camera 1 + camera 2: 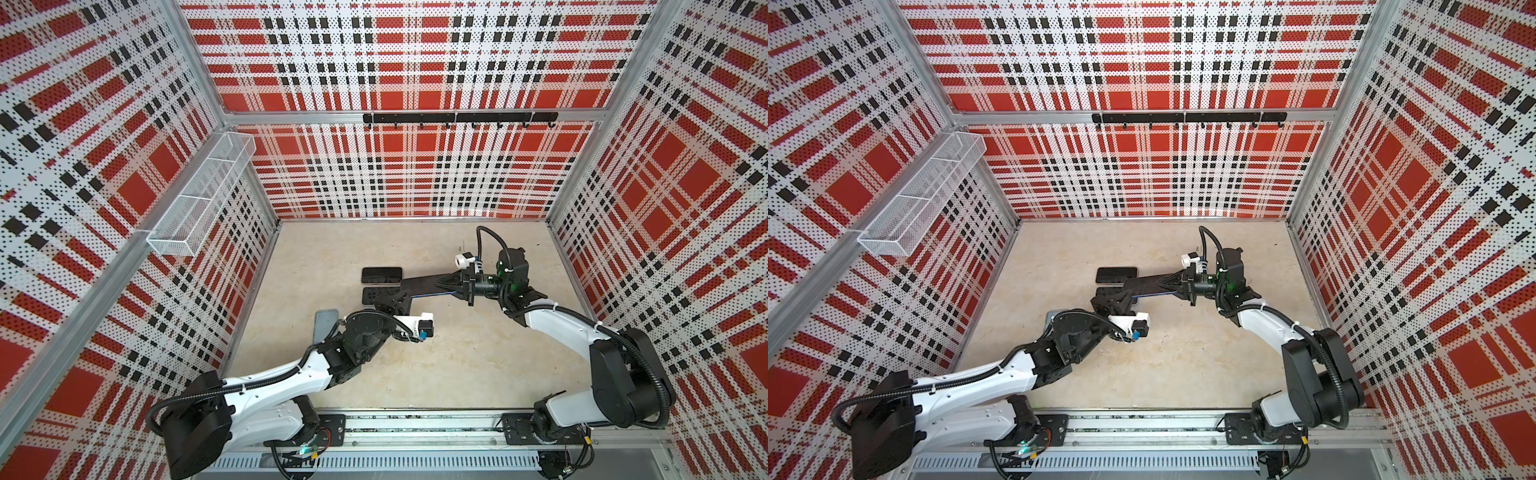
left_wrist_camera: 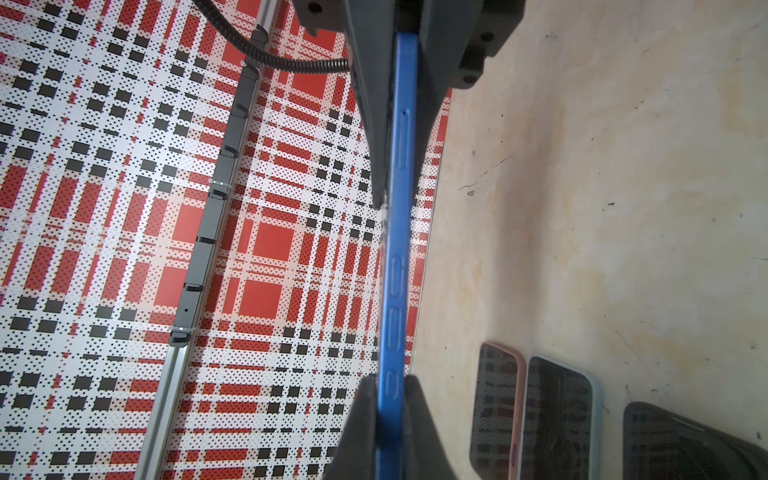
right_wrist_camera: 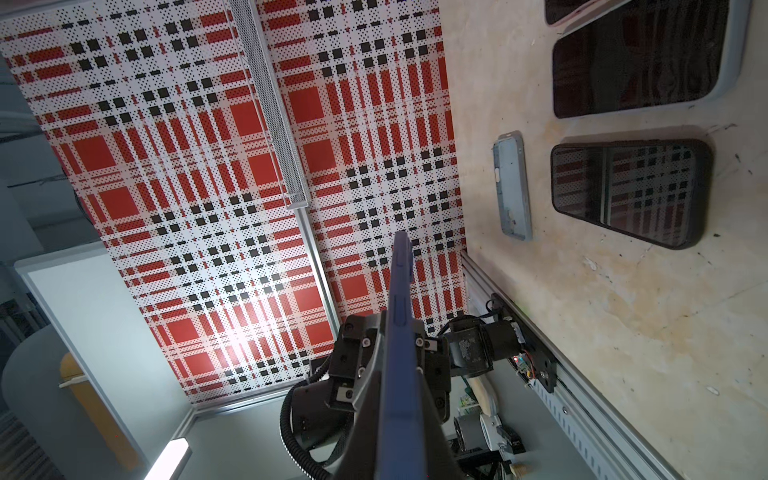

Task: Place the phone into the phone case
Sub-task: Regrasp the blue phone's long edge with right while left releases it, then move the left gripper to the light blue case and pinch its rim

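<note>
The phone (image 1: 419,284) has blue sides and a dark face, and it hangs above the table between my two grippers. My left gripper (image 1: 392,300) is shut on one end, with the blue edge (image 2: 397,249) running away from its fingers. My right gripper (image 1: 442,284) is shut on the other end (image 3: 401,324). An empty pale grey-blue phone case (image 1: 326,326) lies flat on the table, left of my left wrist, also seen in the right wrist view (image 3: 513,191). In a top view the case (image 1: 1050,316) is mostly hidden behind the left arm.
Three cased phones lie face up side by side under and beyond the held phone: a pink-rimmed one (image 2: 496,411), a light-blue-rimmed one (image 2: 557,419) and a black one (image 2: 673,444). A white mesh basket (image 1: 203,191) hangs on the left wall and a black hook rail (image 1: 459,118) on the back wall.
</note>
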`<state>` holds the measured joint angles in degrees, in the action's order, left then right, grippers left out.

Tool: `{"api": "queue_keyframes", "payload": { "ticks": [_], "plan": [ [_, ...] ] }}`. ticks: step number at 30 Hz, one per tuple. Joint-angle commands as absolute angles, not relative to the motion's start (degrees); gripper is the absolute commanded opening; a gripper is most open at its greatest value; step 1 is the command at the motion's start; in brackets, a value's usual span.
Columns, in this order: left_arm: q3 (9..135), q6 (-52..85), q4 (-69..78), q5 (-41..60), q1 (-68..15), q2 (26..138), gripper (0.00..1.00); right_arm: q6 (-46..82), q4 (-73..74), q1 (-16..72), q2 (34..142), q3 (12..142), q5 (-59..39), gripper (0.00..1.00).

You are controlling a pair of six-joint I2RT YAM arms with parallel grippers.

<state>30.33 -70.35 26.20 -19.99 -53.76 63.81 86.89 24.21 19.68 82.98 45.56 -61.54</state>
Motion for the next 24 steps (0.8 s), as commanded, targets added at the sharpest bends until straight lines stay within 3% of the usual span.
{"api": "queue_keyframes", "payload": {
  "ticks": [1, 3, 6, 7, 12, 15, 19, 24],
  "plan": [
    [30.7, -71.6, 31.8, -20.5, -53.9, 63.5, 0.31, 86.3, 30.4, 19.9, 82.9, 45.6, -62.6, 0.0],
    [30.8, -71.3, 31.3, -21.0, -53.9, 63.2, 0.67, 86.8, 31.7, 19.8, 82.7, 45.4, -62.6, 0.0],
    [30.7, -69.3, 30.0, -22.1, -54.2, 61.0, 0.96, 90.7, 38.0, 18.9, 82.5, 44.6, -61.0, 0.0],
    [30.6, -68.5, 28.9, -23.0, -54.6, 59.8, 0.99, 92.4, 41.1, 18.3, 82.5, 44.2, -59.9, 0.0],
    [34.3, -55.0, 15.6, -30.7, -57.6, 51.3, 0.99, 94.0, 47.9, 14.6, 81.7, 45.4, -55.0, 0.0],
    [42.2, -35.6, -4.0, -35.6, -59.2, 46.6, 0.99, 89.3, 44.6, 12.8, 81.0, 46.6, -52.4, 0.0],
    [54.9, -5.3, -31.8, -31.0, -55.6, 45.1, 1.0, 79.0, 34.7, 12.2, 80.7, 48.7, -50.4, 0.0],
    [57.8, 32.4, -50.5, -18.4, -43.7, 46.2, 0.85, 66.6, 23.3, 12.3, 80.1, 48.4, -46.9, 0.0]
  ]
}}
